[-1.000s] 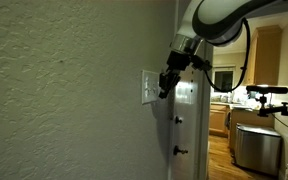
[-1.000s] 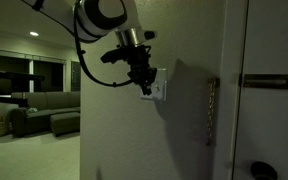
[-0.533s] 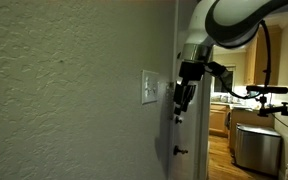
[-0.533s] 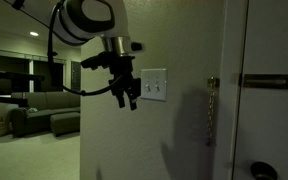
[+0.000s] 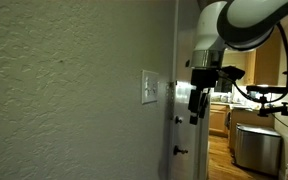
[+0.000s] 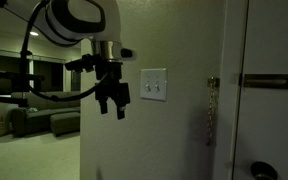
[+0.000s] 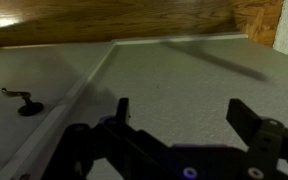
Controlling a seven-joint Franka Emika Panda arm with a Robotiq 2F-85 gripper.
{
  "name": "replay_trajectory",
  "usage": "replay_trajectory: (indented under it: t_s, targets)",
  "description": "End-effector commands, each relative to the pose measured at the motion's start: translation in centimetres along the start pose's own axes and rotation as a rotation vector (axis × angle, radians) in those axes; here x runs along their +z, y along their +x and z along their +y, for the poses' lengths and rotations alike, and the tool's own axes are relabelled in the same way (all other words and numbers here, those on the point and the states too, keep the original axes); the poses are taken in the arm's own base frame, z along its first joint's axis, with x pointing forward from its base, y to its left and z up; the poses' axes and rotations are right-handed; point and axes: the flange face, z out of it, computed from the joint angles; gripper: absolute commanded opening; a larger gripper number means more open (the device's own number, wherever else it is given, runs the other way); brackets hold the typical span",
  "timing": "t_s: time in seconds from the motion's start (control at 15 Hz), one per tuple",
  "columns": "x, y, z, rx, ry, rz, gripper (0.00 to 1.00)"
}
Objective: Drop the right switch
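Observation:
A white double switch plate point(image 5: 149, 88) sits on the textured wall; in an exterior view it faces the camera point(image 6: 153, 85), with the right switch point(image 6: 158, 86) too small to tell its position. My gripper point(image 5: 196, 104) hangs off the wall, apart from the plate, and in an exterior view it is left of and slightly below it point(image 6: 112, 102). The jaws stand wide open with nothing between them. In the wrist view the gripper point(image 7: 184, 112) shows two dark fingers point(image 7: 246, 116) over bare wall, and the switch plate is out of sight.
A white door stands next to the wall, with a chain point(image 6: 211, 108), a knob point(image 6: 261, 172) and dark latches point(image 5: 178, 121). A couch point(image 6: 44, 115) is behind the arm in the dim room. A steel bin point(image 5: 255, 146) stands in the kitchen.
The gripper was at the switch plate and nearly shut a second ago. It has since drawn back from the wall, dropped slightly, and opened wide.

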Motion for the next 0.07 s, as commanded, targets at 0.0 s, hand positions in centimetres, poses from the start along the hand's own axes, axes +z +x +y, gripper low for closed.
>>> replay_trajectory:
  t_s: [0.0]
  targets:
    - [0.03, 0.08, -0.01, 0.0, 0.0, -0.002, 1.0]
